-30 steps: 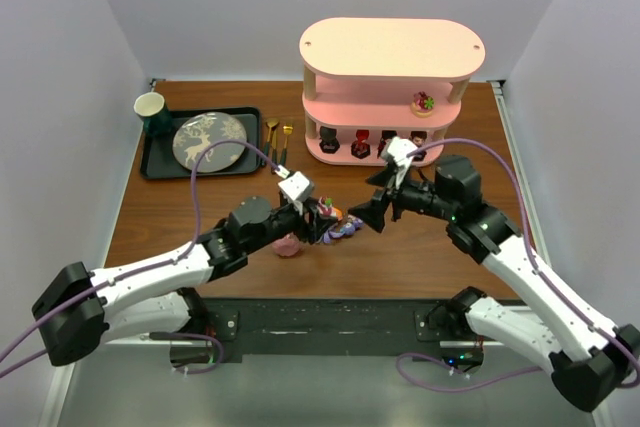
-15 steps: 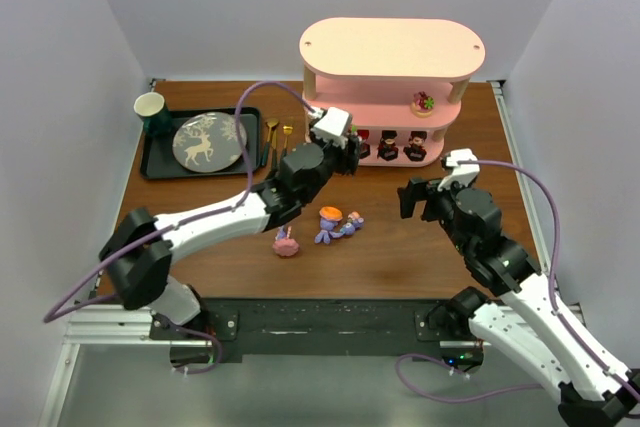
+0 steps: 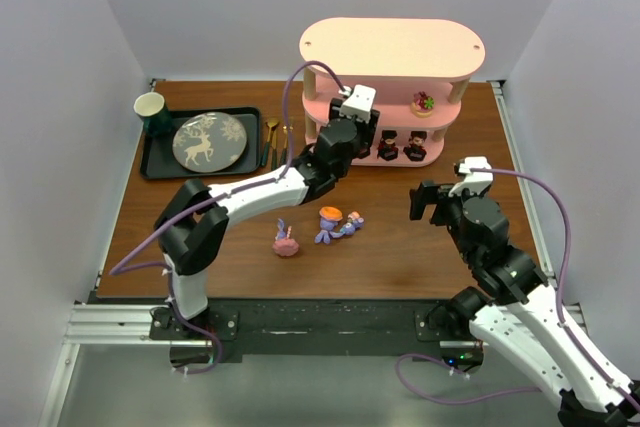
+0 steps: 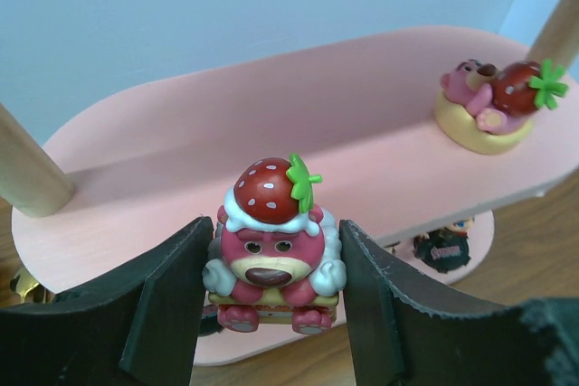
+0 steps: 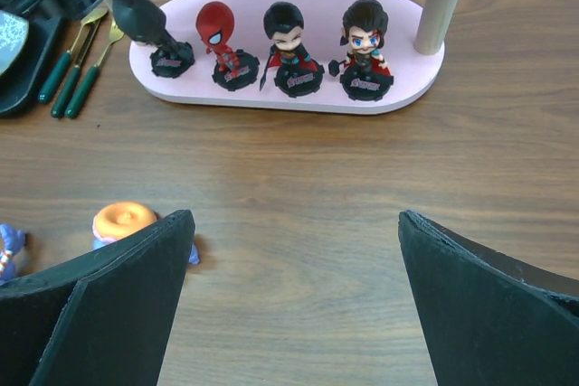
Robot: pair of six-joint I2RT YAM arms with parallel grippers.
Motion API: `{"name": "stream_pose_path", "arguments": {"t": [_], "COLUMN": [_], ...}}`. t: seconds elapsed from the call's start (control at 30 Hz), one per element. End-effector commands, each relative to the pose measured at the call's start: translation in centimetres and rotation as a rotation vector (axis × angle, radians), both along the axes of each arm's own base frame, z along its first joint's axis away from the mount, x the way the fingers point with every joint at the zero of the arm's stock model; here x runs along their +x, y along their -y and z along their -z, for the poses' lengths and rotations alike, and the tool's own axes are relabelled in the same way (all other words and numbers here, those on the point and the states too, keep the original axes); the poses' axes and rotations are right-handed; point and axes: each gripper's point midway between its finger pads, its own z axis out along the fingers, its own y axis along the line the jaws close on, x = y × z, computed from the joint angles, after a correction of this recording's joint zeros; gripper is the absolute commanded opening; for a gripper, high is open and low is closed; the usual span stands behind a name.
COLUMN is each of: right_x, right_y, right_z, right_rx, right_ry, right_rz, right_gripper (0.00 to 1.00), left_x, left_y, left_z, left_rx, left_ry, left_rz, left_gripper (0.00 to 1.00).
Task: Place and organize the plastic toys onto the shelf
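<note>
Reaching over to the shelf (image 3: 392, 47), the left gripper (image 3: 355, 125) is clamped on a bear (image 4: 271, 246), one finger pressed to each flank. The bear is held upright and facing outward at the front edge of the middle tier (image 4: 298, 106), towards its left end. This grip is judged to be chosen so that the toy can be set down standing. Whether its feet are already resting on the tier cannot be told.

The bear is pink, with a dark snout, a white frill round the head and a red strawberry with a green leaf on top. A second bear (image 4: 493, 97) of the same family is seen lying in a yellow ring at the far right of the same tier, so like is probably being grouped with like. Four dark figures (image 5: 288, 51) are lined up on the bottom tier (image 5: 407, 88).

The right gripper (image 3: 428, 202) is held spread wide above the table (image 3: 400, 247), gripping nothing and well clear of the shelf. Purple bunnies (image 3: 340, 223) and a pink toy (image 3: 287, 244) are left on the table, so the task is judged a little over half done.
</note>
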Motion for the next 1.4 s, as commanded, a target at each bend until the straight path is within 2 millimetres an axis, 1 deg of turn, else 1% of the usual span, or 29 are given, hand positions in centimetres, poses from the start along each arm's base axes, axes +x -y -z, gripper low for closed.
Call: {"name": "stream_pose_path", "arguments": {"t": [0.0,0.03,0.1,0.13,0.23,0.33,0.53,0.63,0.7,0.73,0.9,0.93,1.0,1.2,1.27,1.3,1.37], "right_x": [0.0,0.0,-0.1,-0.1,-0.1,-0.2,-0.2,-0.3,-0.3,-0.3,-0.3,-0.3,-0.3,-0.3,-0.3,-0.3,-0.3], "right_y": [0.3,0.3,0.3,0.3,0.1,0.1,-0.1,-0.2,-0.2,-0.2,-0.3,-0.4,-0.4,-0.5,-0.6,-0.6,-0.6], "right_z": [0.2,0.1,0.1,0.1,0.2,0.3,0.3,0.5,0.5,0.5,0.5,0.6,0.6,0.7,0.6,0.6,0.6], "right_rx": [0.003,0.005,0.003,0.005,0.004,0.008,0.007,0.002,0.004,0.004,0.003,0.001,0.001,-0.003,-0.003,-0.006,-0.005], "right_ry": [0.001,0.005,0.005,0.007,0.004,0.004,0.004,-0.003,-0.001,-0.001,-0.004,-0.007,-0.008,-0.012,-0.01,-0.01,-0.011], "right_rz": [0.018,0.018,0.012,0.012,0.003,-0.001,-0.015,-0.019,-0.02,-0.02,-0.028,-0.029,-0.029,-0.038,-0.046,-0.043,-0.045], "right_gripper": [0.99,0.99,0.99,0.98,0.99,0.99,0.99,0.98,0.98,0.98,0.98,0.99,0.98,0.98,0.99,0.99,0.98], "left_x": [1.7,1.9,2.3,2.5,3.1,3.4,4.0,4.3,4.6,4.7,5.5,5.6,5.8,6.2,6.3,6.4,6.4], "left_y": [-0.4,-0.4,-0.3,-0.2,-0.3,-0.4,-0.8,-0.8,-0.7,-0.5,-0.4,-0.4,-0.4,-0.5,-0.3,-0.4,-0.3], "left_z": [-3.1,-3.4,-2.9,-3.2,-2.7,-3.1,-3.0,-3.3,-3.1,-3.2,-2.5,-2.6,-2.2,-1.8,-1.4,-1.3,-1.4], "left_rx": [-0.093,-0.101,-0.096,-0.102,-0.097,-0.116,-0.175,-0.206,-0.206,-0.21,-0.206,-0.208,-0.206,-0.216,-0.21,-0.209,-0.214], "left_ry": [0.071,0.075,0.073,0.077,0.085,0.105,0.123,0.145,0.146,0.149,0.145,0.147,0.143,0.142,0.138,0.136,0.136], "left_rz": [-0.084,-0.092,-0.101,-0.107,-0.124,-0.147,-0.18,-0.184,-0.184,-0.184,-0.193,-0.195,-0.196,-0.202,-0.202,-0.203,-0.202], "left_gripper": [0.02,0.03,0.03,0.03,0.04,0.05,0.07,0.08,0.08,0.08,0.09,0.1,0.11,0.21,0.27,0.31,0.36]}}
